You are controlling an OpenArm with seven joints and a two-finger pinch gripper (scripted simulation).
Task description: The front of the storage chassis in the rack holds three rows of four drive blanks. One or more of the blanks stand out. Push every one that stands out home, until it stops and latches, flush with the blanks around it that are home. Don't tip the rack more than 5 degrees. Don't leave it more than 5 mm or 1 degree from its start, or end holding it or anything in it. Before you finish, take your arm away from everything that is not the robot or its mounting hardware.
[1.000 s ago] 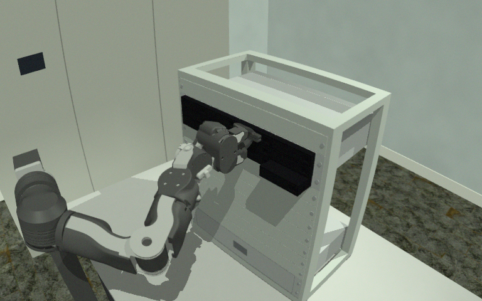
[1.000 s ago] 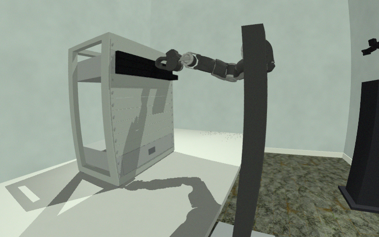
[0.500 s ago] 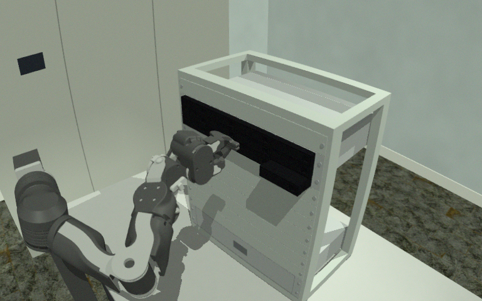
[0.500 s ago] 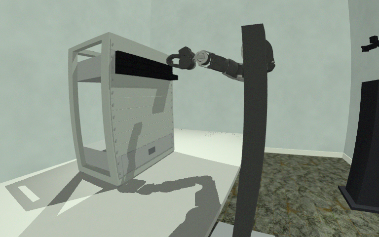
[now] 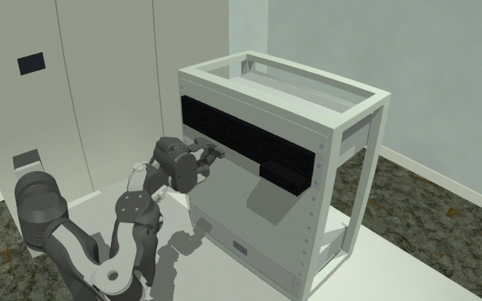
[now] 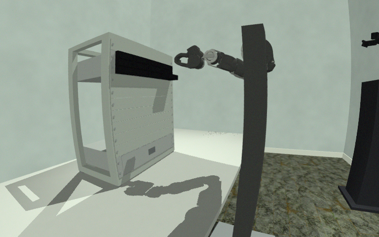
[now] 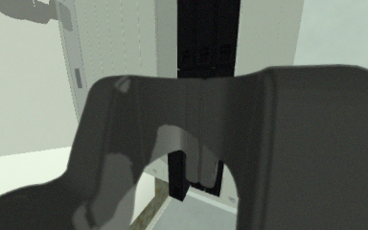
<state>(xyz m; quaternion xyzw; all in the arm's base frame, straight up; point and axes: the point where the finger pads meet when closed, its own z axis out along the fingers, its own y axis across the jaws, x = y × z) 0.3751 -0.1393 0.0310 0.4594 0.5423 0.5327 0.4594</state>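
Note:
The pale grey rack (image 5: 280, 159) stands on the white table. A black band of drive blanks (image 5: 245, 136) runs across its upper front. One blank (image 5: 284, 177) in the bottom row at the right end stands out from the face; it also shows as a ledge in the exterior view (image 6: 170, 77). The other blanks look flush. My gripper (image 5: 219, 153) (image 6: 176, 59) is shut and empty. It hangs in front of the left part of the band, clear of the rack face. In the wrist view the shut fingers (image 7: 203, 163) point at the black band (image 7: 207, 38).
Blank grey panels (image 5: 245, 216) fill the rack front below the band. A dark vertical post (image 6: 251, 131) stands at the table's edge by my arm. A dark cabinet (image 6: 365, 145) stands at the far right on the floor.

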